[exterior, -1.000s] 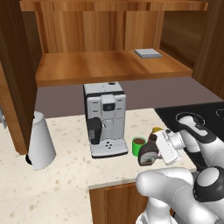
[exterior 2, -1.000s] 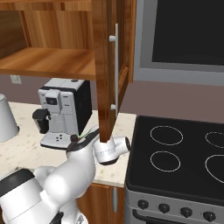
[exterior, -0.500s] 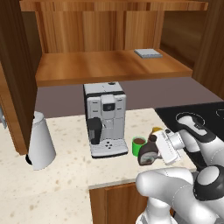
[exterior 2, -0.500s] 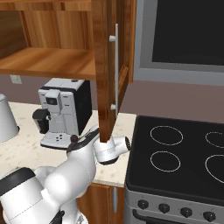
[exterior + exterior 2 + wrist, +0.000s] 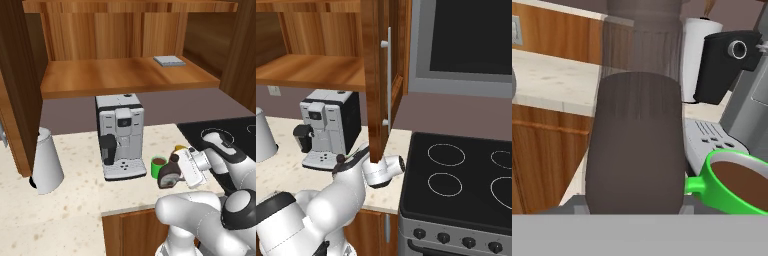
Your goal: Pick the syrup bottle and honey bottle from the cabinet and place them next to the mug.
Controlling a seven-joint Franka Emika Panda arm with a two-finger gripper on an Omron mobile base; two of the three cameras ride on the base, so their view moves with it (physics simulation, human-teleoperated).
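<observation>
The dark brown syrup bottle (image 5: 169,176) is held just right of the green mug (image 5: 158,166), leaning a little. My gripper (image 5: 176,169) reaches in from the right and is shut on the syrup bottle. In the hand view the syrup bottle (image 5: 634,145) rises close up at the centre and hides my fingertips. The mug (image 5: 737,187), with brown liquid in it, sits at its right. A yellow lid, the top of the honey bottle (image 5: 179,148), peeks out behind my hand. The wooden cabinet (image 5: 125,75) is open above.
A coffee machine (image 5: 120,132) stands just left of the mug, and a white paper towel roll farther left. A flat grey item (image 5: 170,61) lies on the cabinet shelf. The open cabinet door (image 5: 376,75) hangs over the counter. The black stove (image 5: 456,175) is to the right.
</observation>
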